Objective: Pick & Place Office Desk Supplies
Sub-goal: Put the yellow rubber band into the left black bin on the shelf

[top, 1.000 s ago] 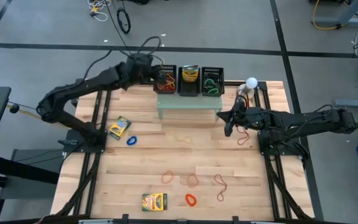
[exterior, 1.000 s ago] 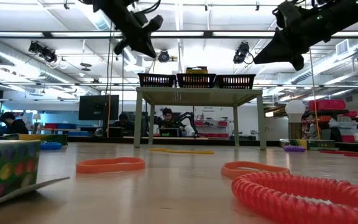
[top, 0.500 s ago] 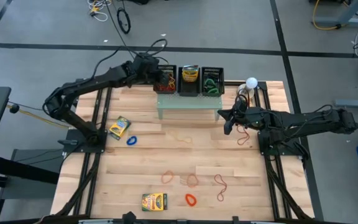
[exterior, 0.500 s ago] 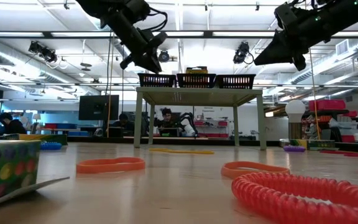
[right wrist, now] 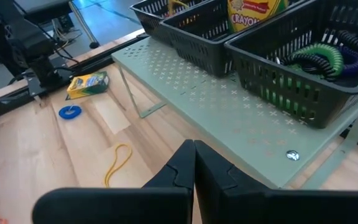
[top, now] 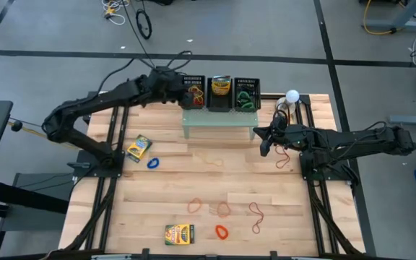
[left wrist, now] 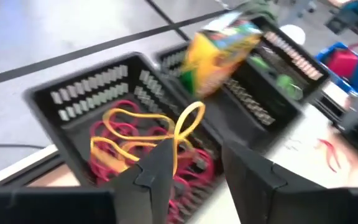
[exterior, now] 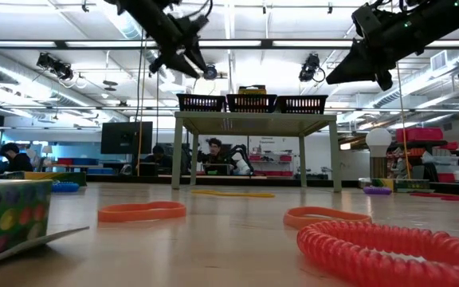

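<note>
The left gripper [left wrist: 194, 171], fingers parted and holding nothing, hangs over the left black basket [left wrist: 73, 93], where the wrist view shows an orange rubber band [left wrist: 145, 127] lying on red ones. The right gripper [right wrist: 194, 165], clenched empty, sits before the pale green stand [right wrist: 229, 106]; beyond it a box reads "CRAYO" [right wrist: 253, 12]. Loose bands [top: 222, 232] dot the wooden table [top: 302, 224].

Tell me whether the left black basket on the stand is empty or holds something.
Holds something. The left black basket contains a tangle of red and orange rubber bands, seen from the left wrist view; the left gripper hovers open above it.
</note>
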You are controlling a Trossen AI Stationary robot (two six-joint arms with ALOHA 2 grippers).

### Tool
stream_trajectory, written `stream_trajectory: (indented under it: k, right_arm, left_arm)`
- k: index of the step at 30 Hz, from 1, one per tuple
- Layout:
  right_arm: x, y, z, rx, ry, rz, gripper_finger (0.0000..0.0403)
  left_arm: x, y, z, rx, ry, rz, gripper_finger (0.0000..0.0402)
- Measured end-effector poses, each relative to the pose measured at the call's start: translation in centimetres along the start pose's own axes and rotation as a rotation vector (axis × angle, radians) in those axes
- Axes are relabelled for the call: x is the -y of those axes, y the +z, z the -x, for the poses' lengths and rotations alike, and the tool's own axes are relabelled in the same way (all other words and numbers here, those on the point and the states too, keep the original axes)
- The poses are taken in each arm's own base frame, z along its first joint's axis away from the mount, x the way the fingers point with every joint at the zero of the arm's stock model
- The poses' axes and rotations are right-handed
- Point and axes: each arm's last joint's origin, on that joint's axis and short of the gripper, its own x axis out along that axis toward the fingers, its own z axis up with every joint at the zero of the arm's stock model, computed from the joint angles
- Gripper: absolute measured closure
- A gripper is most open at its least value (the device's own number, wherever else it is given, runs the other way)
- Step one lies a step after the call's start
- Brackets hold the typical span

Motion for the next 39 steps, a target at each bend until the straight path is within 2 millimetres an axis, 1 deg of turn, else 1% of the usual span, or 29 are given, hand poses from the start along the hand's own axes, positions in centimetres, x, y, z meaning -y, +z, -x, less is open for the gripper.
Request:
stream_trajectory:
  k: [3, 6, 10, 12, 14, 17, 21, 24, 28, 30, 36, 39]
  right_arm:
    - [0.0, 0.0, 0.0, 0.007, -0.017, -0.002, 0.0396]
    - [0.0, 0.0, 0.0, 0.010, -0.016, -0.008, 0.0396]
    - [0.0, 0.0, 0.0, 0.010, -0.016, -0.015, 0.0396]
    - [0.0, 0.1, 0.0, 0.012, -0.015, -0.031, 0.0396]
    - [0.0, 0.0, 0.0, 0.011, -0.016, -0.029, 0.0396]
    - [0.0, 0.0, 0.0, 0.011, -0.016, -0.016, 0.0396]
    - [0.0, 0.1, 0.0, 0.011, -0.016, -0.016, 0.0396]
    - [0.0, 0.1, 0.0, 0.011, -0.016, -0.017, 0.0396]
    - [0.0, 0.1, 0.0, 0.011, -0.016, -0.017, 0.0396]
    - [0.0, 0.1, 0.0, 0.011, -0.016, -0.017, 0.0396]
    - [0.0, 0.1, 0.0, 0.012, -0.017, -0.017, 0.0396]
    - [0.0, 0.1, 0.0, 0.012, -0.017, -0.017, 0.0396]
  left_arm:
    - [1.3, -0.5, 1.4, -0.008, -0.043, -0.053, 0.0280]
    - [2.9, -1.4, 2.5, 0.002, -0.054, -0.124, 0.0311]
    - [4.2, -3.0, 2.8, -0.002, -0.038, -0.211, 0.0359]
    - [4.3, -3.0, 2.5, 0.030, -0.045, -0.230, 0.0384]
    - [3.8, -2.5, 2.0, 0.064, -0.033, -0.221, 0.0394]
    - [2.6, -1.1, 1.3, 0.124, -0.046, -0.180, 0.0396]
    - [0.4, 0.8, 1.1, 0.161, -0.035, -0.129, 0.0397]
    - [-1.2, 1.6, 1.0, 0.151, -0.041, -0.062, 0.0392]
    - [-3.2, 1.4, 0.6, 0.060, -0.017, 0.049, 0.0370]
    - [-3.7, 1.3, 0.1, 0.035, -0.010, 0.082, 0.0362]
    - [-5.1, 0.8, -2.3, -0.053, -0.023, 0.202, 0.0363]
    - [-5.4, 0.5, -3.1, -0.078, -0.014, 0.209, 0.0366]
